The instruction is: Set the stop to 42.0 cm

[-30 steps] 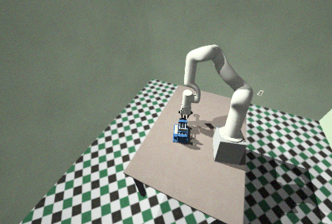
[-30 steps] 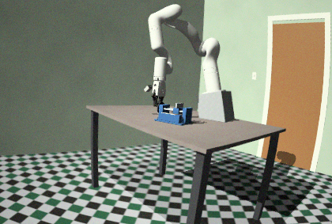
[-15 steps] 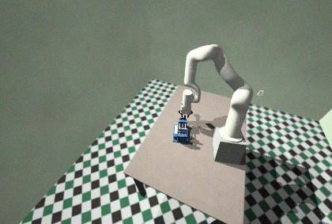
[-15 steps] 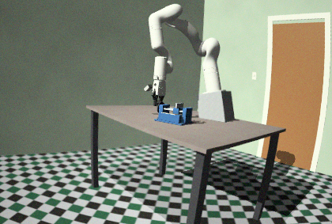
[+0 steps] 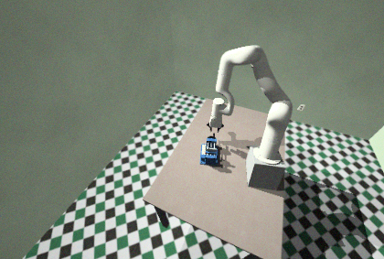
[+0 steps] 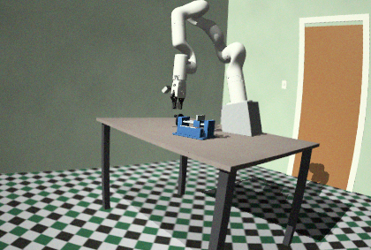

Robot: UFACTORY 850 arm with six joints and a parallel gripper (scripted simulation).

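Note:
A small blue stop fixture (image 5: 210,151) stands on the table, with grey rails and a grey stop block; it also shows in the exterior view (image 6: 194,128). Its dark handwheel (image 6: 179,115) sits at the fixture's left end in that view, and it is at the far end in the top view (image 5: 212,137). My gripper (image 6: 177,102) points straight down and hangs clearly above the handwheel, apart from it. Its fingers are open and empty. It also shows in the top view (image 5: 214,129).
The arm's grey base block (image 6: 240,119) stands on the table behind the fixture. The tan table top (image 5: 219,176) has edges all around, above a checkered floor. An orange door (image 6: 331,103) is in the right wall.

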